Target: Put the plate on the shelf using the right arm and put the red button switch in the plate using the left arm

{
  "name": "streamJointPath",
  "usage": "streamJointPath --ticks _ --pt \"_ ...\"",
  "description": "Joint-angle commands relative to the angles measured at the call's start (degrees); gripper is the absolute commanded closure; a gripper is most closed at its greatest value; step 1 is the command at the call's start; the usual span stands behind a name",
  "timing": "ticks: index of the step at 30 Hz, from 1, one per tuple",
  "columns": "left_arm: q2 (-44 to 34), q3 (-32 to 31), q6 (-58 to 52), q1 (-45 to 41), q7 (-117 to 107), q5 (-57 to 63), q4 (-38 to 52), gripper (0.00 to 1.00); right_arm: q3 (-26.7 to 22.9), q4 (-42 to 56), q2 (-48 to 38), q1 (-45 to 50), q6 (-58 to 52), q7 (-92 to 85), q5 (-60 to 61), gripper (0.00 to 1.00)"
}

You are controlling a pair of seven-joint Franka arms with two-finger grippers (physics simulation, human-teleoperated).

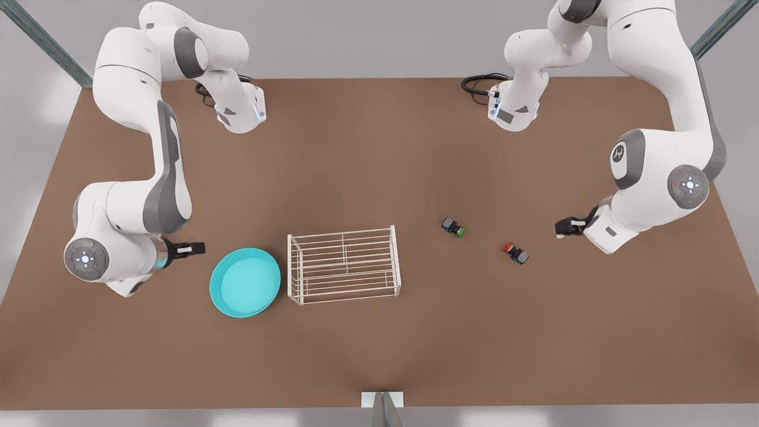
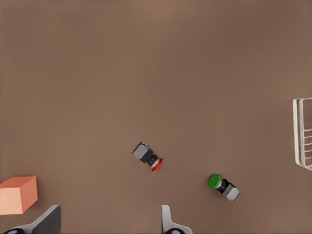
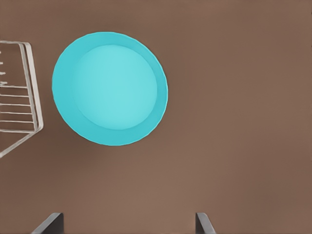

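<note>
On the near half of the brown table (image 1: 379,356), nothing is gripped yet: the plate (image 1: 245,283) lies flat on the front view's left, just beside the shelf (image 1: 343,265) but not touching it, and the right gripper (image 1: 191,248) hovers at the plate's outer side with its fingers spread wide and empty, as the right wrist view confirms. The likeliest trouble here is the grasp itself; a shallow dish lying flat offers only its thin raised rim, so a pinch that lands badly could skid the plate into the rack's end frame or let it tip on the lift. The rack is light wire, and the plate is nearly as wide as its short side, so an off-centre landing could leave it tilted across the bars. Farther back on the front view's right, the red button switch (image 1: 514,252) lies on its side near the left gripper (image 1: 568,227), whose fingers stand apart and hold nothing. The green button switch (image 1: 453,226) lies near it and looks alike, so picking the wrong one is a risk; the orange cube (image 2: 18,195) sits close to the gripper and could be bumped.
</note>
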Motion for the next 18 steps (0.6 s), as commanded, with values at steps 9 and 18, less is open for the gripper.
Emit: streamJointPath --ticks 9,18 --pt "3.4 -0.3 13.7 -5.5 -25.6 -7.2 -4.6 0.0 -0.2 -0.5 13.0 -1.4 15.6 -3.7 9.0 0.0" --pt "6.0 -0.3 27.5 -9.3 -39.2 -7.5 -12.2 0.0 -0.2 -4.8 16.4 -5.8 20.6 -11.1 14.8 0.0"
